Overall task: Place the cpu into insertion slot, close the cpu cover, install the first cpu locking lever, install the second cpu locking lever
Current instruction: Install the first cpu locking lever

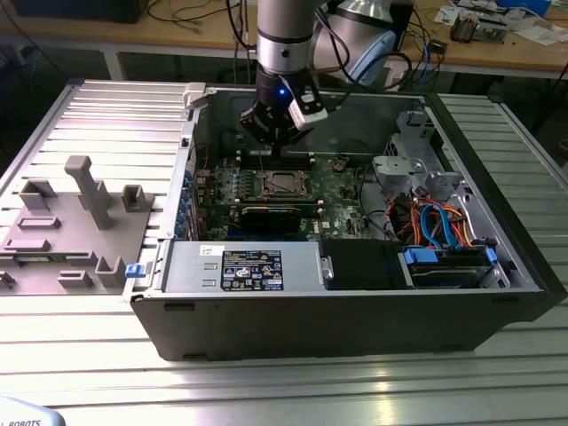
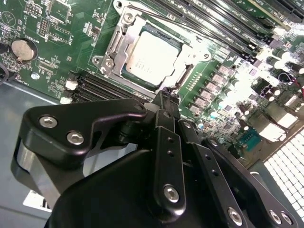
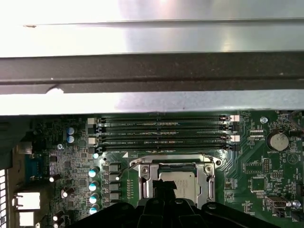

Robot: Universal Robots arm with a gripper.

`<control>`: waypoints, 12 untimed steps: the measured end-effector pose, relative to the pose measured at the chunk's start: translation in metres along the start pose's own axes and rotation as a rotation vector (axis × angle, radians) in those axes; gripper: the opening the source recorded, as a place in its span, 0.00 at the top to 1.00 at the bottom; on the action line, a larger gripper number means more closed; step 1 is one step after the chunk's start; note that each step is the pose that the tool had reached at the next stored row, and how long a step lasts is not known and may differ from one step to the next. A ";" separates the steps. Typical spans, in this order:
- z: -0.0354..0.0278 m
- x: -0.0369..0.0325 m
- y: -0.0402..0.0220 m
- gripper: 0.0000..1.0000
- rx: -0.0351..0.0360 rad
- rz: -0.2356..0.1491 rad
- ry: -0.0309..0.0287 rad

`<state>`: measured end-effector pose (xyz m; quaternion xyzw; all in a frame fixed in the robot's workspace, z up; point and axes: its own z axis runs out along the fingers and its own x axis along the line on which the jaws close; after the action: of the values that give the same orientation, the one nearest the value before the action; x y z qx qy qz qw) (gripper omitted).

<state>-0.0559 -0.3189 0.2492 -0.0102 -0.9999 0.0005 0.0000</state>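
Working from the exterior view's left, I pass the grey fixture tray (image 1: 71,222) on the table and reach the open computer case (image 1: 337,311), where my arm hangs straight down over the green board (image 1: 342,191). My gripper (image 1: 277,146) points at the insertion slot (image 2: 187,78) and hovers just above it. In the second wrist view my fingers (image 2: 167,142) are drawn together, tips meeting and nothing between them. I touch no part of the board that I can see. The cpu (image 2: 152,54) already lies flat in the slot, and the cpu cover (image 2: 116,45) looks folded down around it, the silver top showing through the square opening. So I judge the placing and the closing done and the locking levers to be the step in hand. A thin wire lever (image 2: 156,16) runs along the cover's far edge beside the memory slots (image 3: 161,133), but I cannot tell whether it is latched. Lever work calls for a narrow tip set squarely on thin wire, pressed down and hooked sideways without slipping onto the board. Further to the exterior view's right stand the drive cage (image 1: 413,160) and the coloured cables (image 1: 435,222), well apart from me.
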 end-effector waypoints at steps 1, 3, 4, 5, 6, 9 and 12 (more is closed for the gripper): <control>-0.0002 0.0011 0.0000 0.89 0.0001 0.000 -0.0003; -0.0007 0.0030 0.0000 0.89 0.0000 0.000 -0.0012; -0.0009 0.0039 -0.0001 0.89 0.0000 0.000 -0.0017; -0.0011 0.0047 -0.0001 0.89 0.0000 0.000 -0.0021; -0.0014 0.0060 -0.0001 0.89 -0.0001 0.000 -0.0027; -0.0016 0.0087 -0.0002 0.89 -0.0002 0.000 -0.0038; -0.0016 0.0118 -0.0003 0.89 -0.0001 0.000 -0.0048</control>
<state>-0.0677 -0.3190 0.2508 -0.0102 -0.9999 0.0004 -0.0024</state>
